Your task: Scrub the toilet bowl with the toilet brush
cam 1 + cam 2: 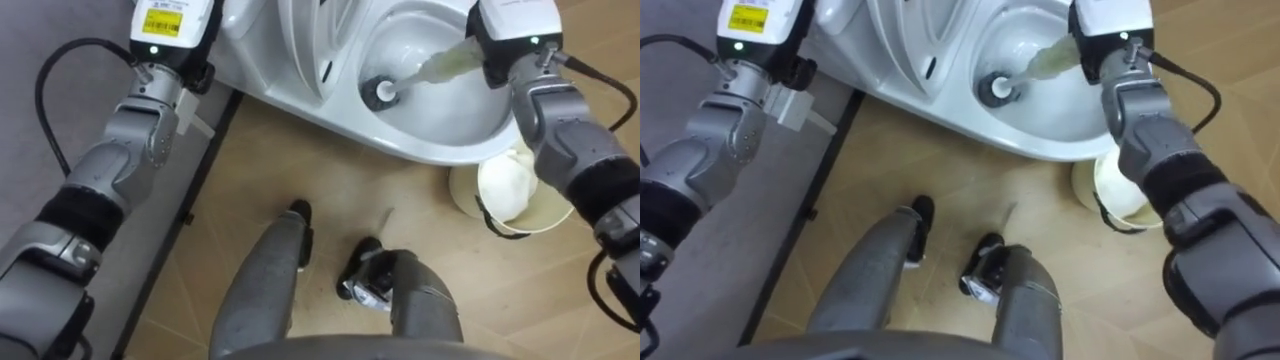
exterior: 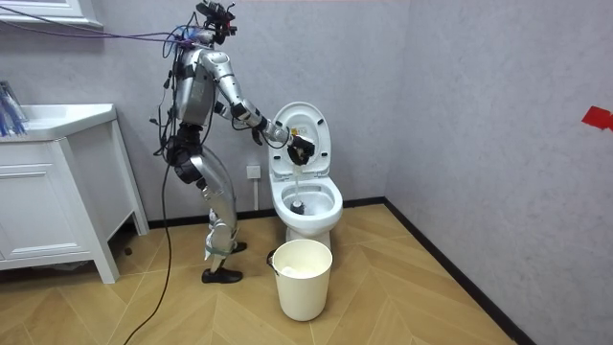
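Toilet brush [image 1: 432,72] is in the bowl. Its pale handle slants down from my right hand [image 1: 512,25], which is above the right rim. The brush head [image 1: 381,92] sits deep in the bottom of the toilet bowl [image 1: 455,152], right at the drain. My right hand is clenched on the top of the handle. The room view shows the brush hanging from it over the open bowl, with the lid [image 2: 303,121] raised behind. My left hand [image 1: 170,22] hovers off the bowl's left side, up by the lid. Its fingers run past the top edge, so I cannot tell whether they are loose or curled.

I'm standing at the toilet's side, knees bent, feet on the wood floor [image 1: 250,170]. A cream bin [image 1: 520,185] sits on the floor just beside the bowl's front rim, on my right.

I'd call this the scrubbing step, down at the lowest point. To do it well, I should press the bristles onto the porcelain and circle around the drain. From there I can climb the walls in overlapping sweeps toward the rim. The handle has to stay firm in my grip so it can't twist. The strokes should stay short so the head doesn't flick water over the edge, and my forearm should stay clear of the bin.
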Tool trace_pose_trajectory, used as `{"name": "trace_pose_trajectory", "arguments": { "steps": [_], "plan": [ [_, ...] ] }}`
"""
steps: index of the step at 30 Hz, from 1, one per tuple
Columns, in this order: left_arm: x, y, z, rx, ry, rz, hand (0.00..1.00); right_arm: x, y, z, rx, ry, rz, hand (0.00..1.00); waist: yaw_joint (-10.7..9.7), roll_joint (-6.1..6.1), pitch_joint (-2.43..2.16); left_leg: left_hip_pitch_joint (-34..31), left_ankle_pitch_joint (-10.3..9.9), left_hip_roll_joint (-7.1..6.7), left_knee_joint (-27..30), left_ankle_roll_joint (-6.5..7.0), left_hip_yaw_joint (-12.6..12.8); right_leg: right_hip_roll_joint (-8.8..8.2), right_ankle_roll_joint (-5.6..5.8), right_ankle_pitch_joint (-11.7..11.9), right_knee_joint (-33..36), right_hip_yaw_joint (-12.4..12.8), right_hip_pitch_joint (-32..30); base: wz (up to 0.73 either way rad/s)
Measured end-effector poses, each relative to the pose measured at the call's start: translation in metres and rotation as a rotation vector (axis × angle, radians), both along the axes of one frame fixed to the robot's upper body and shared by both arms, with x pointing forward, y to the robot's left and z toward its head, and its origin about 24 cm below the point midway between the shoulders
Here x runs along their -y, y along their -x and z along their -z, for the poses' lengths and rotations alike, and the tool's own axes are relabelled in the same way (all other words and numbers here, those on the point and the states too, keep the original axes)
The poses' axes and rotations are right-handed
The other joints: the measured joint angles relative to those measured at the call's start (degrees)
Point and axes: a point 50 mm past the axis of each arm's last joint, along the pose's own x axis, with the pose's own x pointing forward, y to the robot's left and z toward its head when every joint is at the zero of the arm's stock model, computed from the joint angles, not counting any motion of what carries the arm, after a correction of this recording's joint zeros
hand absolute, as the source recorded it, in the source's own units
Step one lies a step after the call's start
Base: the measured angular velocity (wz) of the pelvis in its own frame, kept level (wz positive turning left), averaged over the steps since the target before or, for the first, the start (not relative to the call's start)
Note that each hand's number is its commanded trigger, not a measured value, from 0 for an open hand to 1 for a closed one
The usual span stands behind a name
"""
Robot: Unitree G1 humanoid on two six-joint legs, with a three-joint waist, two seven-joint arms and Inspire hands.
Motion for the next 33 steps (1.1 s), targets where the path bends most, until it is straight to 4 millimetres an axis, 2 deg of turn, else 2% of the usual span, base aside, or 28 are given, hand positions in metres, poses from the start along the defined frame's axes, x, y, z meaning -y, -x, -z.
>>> {"name": "trace_pose_trajectory", "arguments": {
  "steps": [6,11,13,15,16,18,20,21,23,24,26,27,29,33],
  "plan": [
    [-0.003,0.008,0.011,-0.045,0.019,-0.006,0.00,-0.022,0.024,0.000,-0.044,0.039,-0.103,1.00,0.0,1.36,-1.18,1.3,-0.1,0.26,-1.4,-0.15,0.4,0.58,0.08,0.1,-1.6,0.3,1.0,-0.01],
    [-0.004,0.010,0.013,-0.040,0.023,-0.013,0.00,-0.014,0.023,0.001,-0.063,0.024,-0.075,1.00,0.0,1.40,-1.26,1.7,0.0,0.25,-1.8,-0.16,1.0,0.32,0.04,0.1,-1.7,0.5,1.1,-0.01],
    [-0.006,0.011,0.015,-0.043,0.020,-0.017,0.00,0.001,0.015,0.006,-0.081,-0.023,-0.010,1.00,-0.2,1.09,-1.17,2.1,0.0,0.17,-1.9,-0.13,1.2,0.17,0.15,0.0,-1.6,0.6,1.4,0.02],
    [-0.009,0.012,0.016,-0.041,0.013,-0.021,0.00,0.025,0.006,0.013,-0.102,-0.178,0.140,1.00,-1.6,0.48,-1.04,2.4,0.1,0.06,-1.9,-0.01,1.3,-0.09,0.41,-0.1,-1.4,0.6,1.8,0.07],
    [-0.009,0.012,0.016,-0.036,0.012,-0.023,0.00,0.032,0.004,0.014,-0.104,-0.226,0.187,1.00,-1.7,0.12,-0.83,2.6,0.1,0.10,-1.9,0.04,1.5,-0.21,0.41,-0.1,-1.3,0.7,1.9,0.00],
    [-0.011,0.010,0.009,-0.005,0.004,-0.022,0.00,0.063,0.002,0.020,-0.106,-0.470,0.404,1.00,-2.1,-1.25,0.01,2.6,0.2,0.10,-1.9,0.25,2.0,-0.55,0.62,-0.4,-0.3,1.4,1.3,-0.02],
    [-0.014,0.008,0.003,0.019,-0.004,-0.024,0.00,0.080,0.004,0.023,-0.093,-0.660,0.550,1.00,-2.7,-1.97,0.44,2.0,0.4,0.12,-1.7,0.43,2.2,-0.68,0.60,-0.5,0.2,1.5,0.6,0.05],
    [-0.015,0.007,0.002,0.026,-0.001,-0.033,0.00,0.090,0.006,0.024,-0.075,-0.773,0.629,1.00,-3.2,-1.96,0.44,1.2,0.4,0.13,-1.1,0.47,2.1,-0.64,0.61,-0.5,0.5,1.5,0.1,0.03],
    [-0.017,0.006,0.000,0.035,-0.008,-0.046,0.00,0.101,0.008,0.022,-0.021,-0.926,0.728,1.00,-3.9,-2.14,0.53,0.5,0.4,0.01,-0.5,0.56,2.3,-1.00,0.64,-0.5,1.4,1.6,-0.7,0.00],
    [-0.018,0.005,-0.002,0.044,-0.020,-0.059,0.00,0.106,0.007,0.019,0.024,-1.006,0.776,1.00,-4.6,-2.46,0.72,0.3,0.6,-0.20,-0.6,0.88,2.9,-1.52,0.71,-0.6,2.3,2.0,-1.3,0.00],
    [-0.020,0.004,-0.003,0.047,-0.026,-0.074,0.00,0.115,0.007,0.015,0.069,-1.080,0.838,1.00,-5.2,-2.63,0.83,0.0,0.7,-0.69,-0.2,1.06,3.0,-1.87,0.82,-0.7,3.2,2.4,-1.9,0.00],
    [-0.021,0.003,-0.003,0.048,-0.029,-0.085,0.00,0.119,0.008,0.015,0.084,-1.113,0.869,1.00,-6.1,-2.64,0.83,-0.3,0.9,-0.84,-0.2,1.24,2.9,-2.21,0.89,-0.9,3.7,2.3,-2.1,0.07],
    [-0.022,0.002,-0.006,0.057,-0.031,-0.097,0.00,0.121,0.008,0.014,0.102,-1.137,0.886,1.00,-6.6,-2.99,1.03,-0.5,1.0,-0.92,0.1,1.46,3.2,-2.51,1.04,-1.0,4.4,2.6,-2.6,0.03],
    [-0.022,-0.002,-0.009,0.041,-0.036,-0.106,0.00,0.121,0.009,0.017,0.099,-1.154,0.902,1.00,-7.5,-3.00,1.04,-0.6,1.2,-0.88,0.4,1.78,3.2,-2.48,1.22,-0.6,4.5,2.5,-2.6,0.00]
  ]
}}
